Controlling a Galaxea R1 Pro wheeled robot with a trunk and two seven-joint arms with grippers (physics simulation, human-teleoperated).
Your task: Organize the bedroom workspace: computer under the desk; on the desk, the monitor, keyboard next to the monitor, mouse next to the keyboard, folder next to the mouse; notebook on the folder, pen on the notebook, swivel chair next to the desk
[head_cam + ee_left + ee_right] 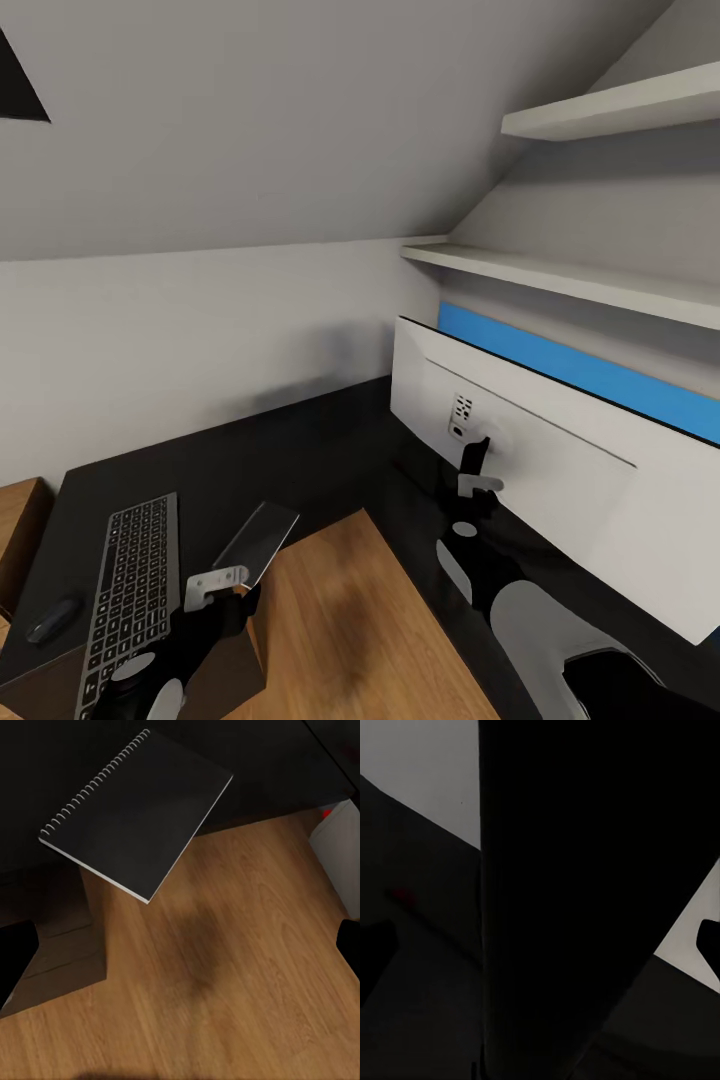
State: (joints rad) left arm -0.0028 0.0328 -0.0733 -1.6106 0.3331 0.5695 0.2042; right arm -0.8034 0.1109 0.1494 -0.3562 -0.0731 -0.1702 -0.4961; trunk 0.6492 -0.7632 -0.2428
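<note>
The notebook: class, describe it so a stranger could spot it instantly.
Start at the black desk. Near its front edge, right of the keyboard, lies the notebook, overhanging the wooden floor. It is a thin black rectangle with spiral binding and no keys.

Home attic bedroom workspace: sloped ceiling (pixel 250 120), white wall shelves (pixel 600 110), black desk (pixel 330 440), monitor (pixel 560 470), keyboard (pixel 130 590), wood floor (pixel 350 620).

Left gripper (pixel 215 590) fingers apart, empty
</note>
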